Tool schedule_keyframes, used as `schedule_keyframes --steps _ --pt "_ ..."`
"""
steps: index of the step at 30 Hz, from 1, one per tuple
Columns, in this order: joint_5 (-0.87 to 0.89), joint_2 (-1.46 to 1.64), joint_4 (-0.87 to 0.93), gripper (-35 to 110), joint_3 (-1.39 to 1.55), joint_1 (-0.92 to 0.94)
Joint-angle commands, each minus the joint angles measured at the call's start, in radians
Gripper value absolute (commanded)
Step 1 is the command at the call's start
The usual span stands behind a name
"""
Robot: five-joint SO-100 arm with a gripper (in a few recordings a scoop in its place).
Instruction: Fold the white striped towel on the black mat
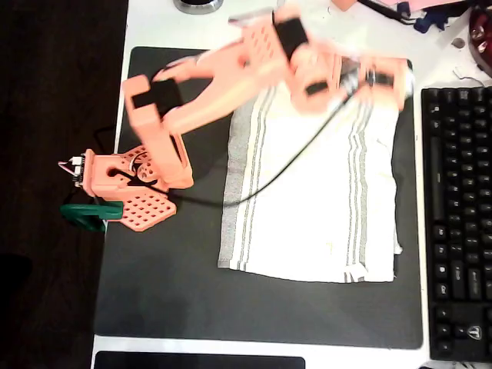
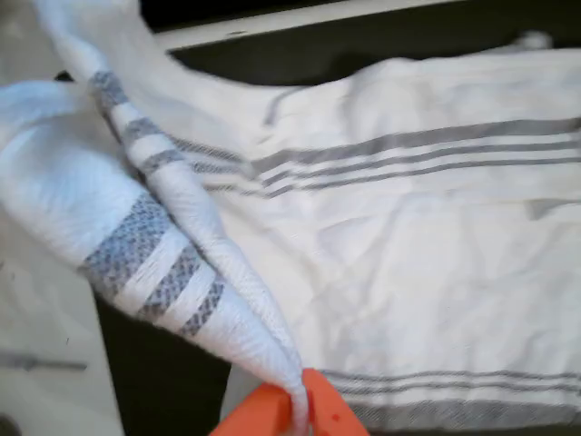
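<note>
Entry, read left to right in the overhead view. Arm base sat at the left edge of the black mat (image 1: pixel 154 292), which I logged as a large dark rectangle on the white table (image 1: pixel 154 23). The white striped towel (image 1: pixel 307 207) lay mid-mat, mostly flat, grey stripe groups running down near both long sides. The gripper (image 1: pixel 380 77) was at the towel's upper right corner, the keyboard (image 1: pixel 461 223) beyond it.

Wrist view: gripper (image 2: pixel 295 409) had its orange fingers (image 2: pixel 331 413) closed on a pinched corner of the towel (image 2: pixel 408 263), lifted into a drooping cone (stripes wrapped around it).

Progress, by my judgement: grasp made, fold barely begun; the corner had yet to be carried across and laid down
</note>
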Motion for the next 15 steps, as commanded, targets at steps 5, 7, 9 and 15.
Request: schedule_keyframes --steps 5,7,9,15 --pt "-0.198 0.189 0.037 0 0.066 0.319" --pt "-0.259 0.219 -0.064 0 0.167 0.425" --pt "-0.327 0.242 -0.164 0 0.307 0.538" --pt "-0.431 0.212 -0.627 9 0.719 0.756"
